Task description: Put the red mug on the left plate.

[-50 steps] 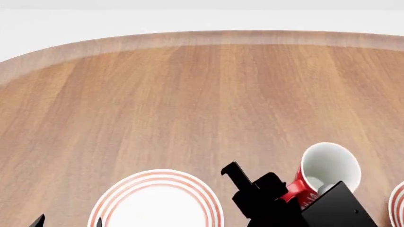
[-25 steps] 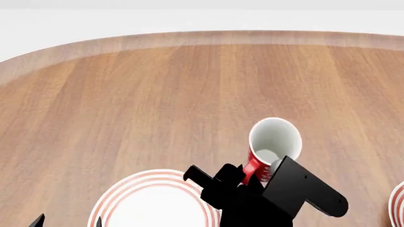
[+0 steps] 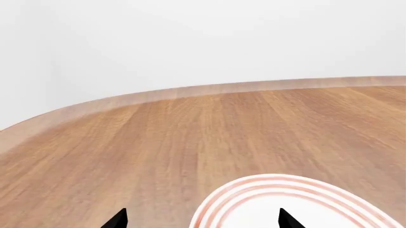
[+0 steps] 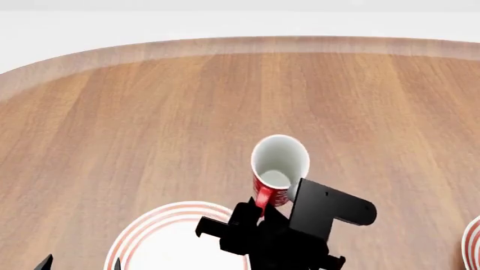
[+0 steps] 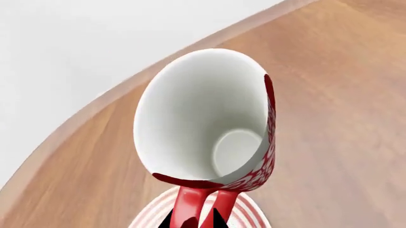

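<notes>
The red mug point(image 4: 279, 169) with its white inside hangs in the air, tilted, just beyond the far right rim of the left plate point(image 4: 146, 230). My right gripper point(image 4: 259, 211) is shut on its red loop handle point(image 5: 197, 206); in the right wrist view the mug point(image 5: 209, 118) fills the middle, with the ringed plate point(image 5: 250, 213) showing beneath the handle. My left gripper point(image 3: 199, 221) is open, low over the near left part of the same plate point(image 3: 254, 190), with only the two black fingertips point(image 3: 117, 219) showing and nothing between them.
A wide wooden table point(image 4: 188, 112) with a curved far edge stretches behind the mug. A sliver of a second ringed plate point(image 4: 472, 244) shows at the right edge of the head view.
My right arm has carried the red mug leftward and farther from me, from right of the left plate to its far right rim. The left gripper has not moved.
</notes>
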Motion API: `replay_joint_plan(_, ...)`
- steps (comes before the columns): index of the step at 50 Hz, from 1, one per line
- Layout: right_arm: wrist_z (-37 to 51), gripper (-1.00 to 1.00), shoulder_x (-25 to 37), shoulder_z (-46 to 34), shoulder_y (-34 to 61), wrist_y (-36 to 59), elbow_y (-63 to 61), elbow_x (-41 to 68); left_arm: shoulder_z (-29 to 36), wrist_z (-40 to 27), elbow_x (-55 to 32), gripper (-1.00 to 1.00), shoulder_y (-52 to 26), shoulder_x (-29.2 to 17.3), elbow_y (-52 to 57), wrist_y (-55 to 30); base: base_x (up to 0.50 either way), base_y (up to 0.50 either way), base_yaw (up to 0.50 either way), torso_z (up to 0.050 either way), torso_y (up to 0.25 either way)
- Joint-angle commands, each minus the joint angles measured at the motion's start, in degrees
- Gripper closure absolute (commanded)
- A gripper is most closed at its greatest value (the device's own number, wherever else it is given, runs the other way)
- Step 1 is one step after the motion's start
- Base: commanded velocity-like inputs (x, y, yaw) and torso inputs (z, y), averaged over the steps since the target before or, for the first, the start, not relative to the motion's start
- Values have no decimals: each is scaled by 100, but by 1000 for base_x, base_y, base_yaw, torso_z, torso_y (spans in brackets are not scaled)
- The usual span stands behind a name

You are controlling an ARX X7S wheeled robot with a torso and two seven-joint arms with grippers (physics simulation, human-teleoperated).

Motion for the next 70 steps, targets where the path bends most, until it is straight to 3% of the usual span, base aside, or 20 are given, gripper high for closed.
replay_joint_plan(1,-807,100,261,-227,254,165,430,-166,14,-5,-19,-100,-23,-8,-39,22,0,0,0,0,0)
replay_joint_plan(25,-2115,100,205,-897,363,-346,1926,-1209,55,-45,-41,-100,-27,-38,-24,20,0,0,0,0,0)
replay_joint_plan(70,-2771,100,100,-1258,596,-277,1841,-1228,133,-99,-75,-100,-53,-82,-48,40,0,0,0,0,0)
